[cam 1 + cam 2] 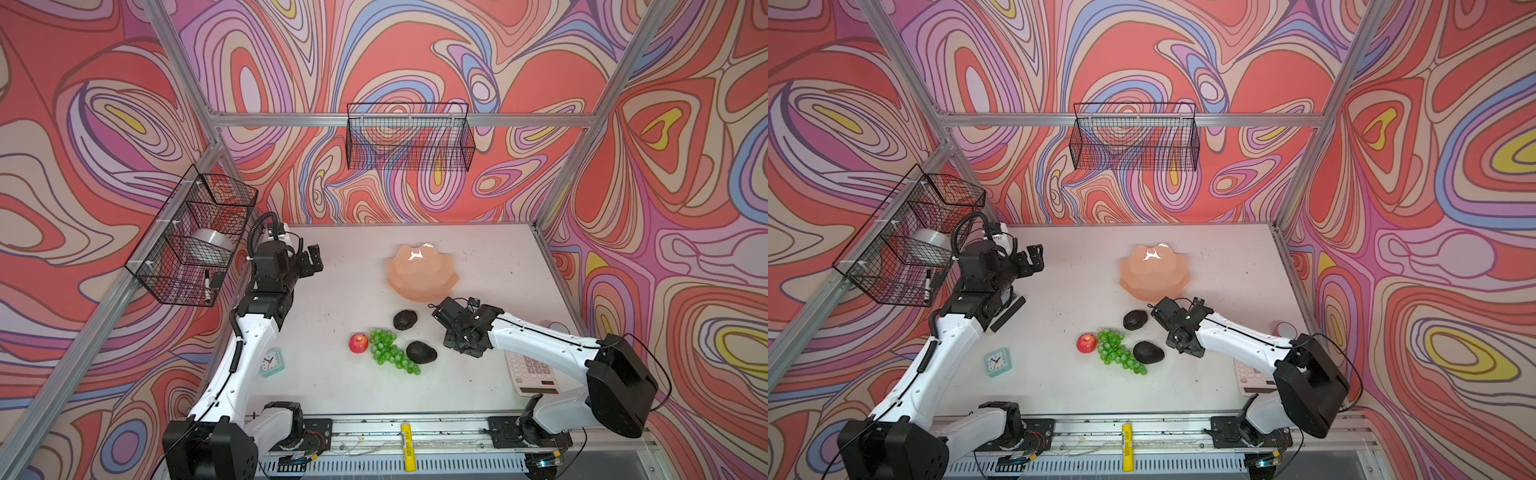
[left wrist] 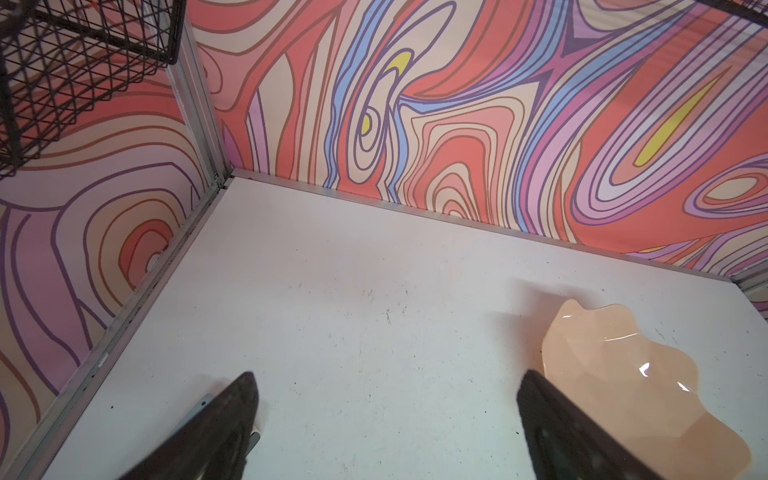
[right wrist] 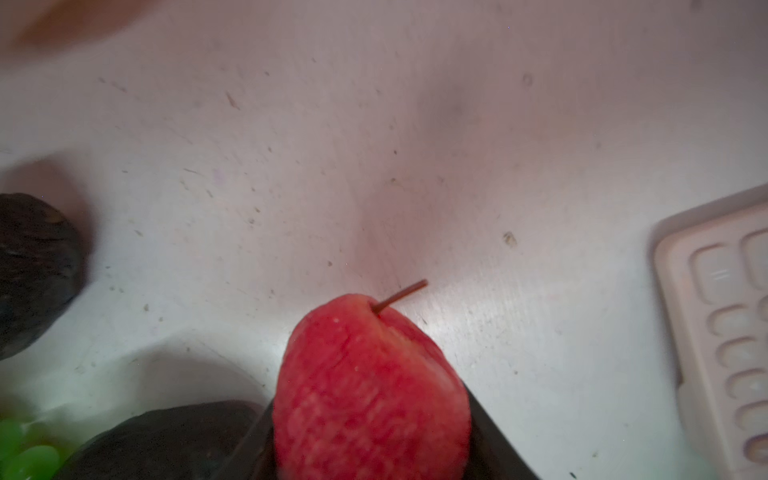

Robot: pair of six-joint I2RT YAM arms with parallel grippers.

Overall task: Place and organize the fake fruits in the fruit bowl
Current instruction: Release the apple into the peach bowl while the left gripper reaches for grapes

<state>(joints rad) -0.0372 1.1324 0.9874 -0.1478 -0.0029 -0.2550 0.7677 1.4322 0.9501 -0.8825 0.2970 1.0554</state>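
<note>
My right gripper [image 3: 370, 436] is shut on a red apple [image 3: 370, 390] whose stem points away from the jaws. In both top views that gripper [image 1: 445, 316] [image 1: 1165, 313] hangs just in front of the peach-orange fruit bowl [image 1: 422, 272] [image 1: 1154, 270] and hides the held apple. On the table lie another red apple [image 1: 358, 343], green grapes [image 1: 390, 351] and two dark avocados [image 1: 405, 320] [image 1: 421, 352]. My left gripper [image 1: 311, 259] [image 2: 386, 399] is open and empty at the far left, with the bowl [image 2: 623, 365] off to its side.
A teal clock [image 1: 271, 361] stands at the front left and a calculator [image 1: 534, 372] lies under my right arm. Black wire baskets hang on the back wall [image 1: 409, 137] and the left wall [image 1: 195, 237]. A yellow tube [image 1: 408, 446] lies on the front rail.
</note>
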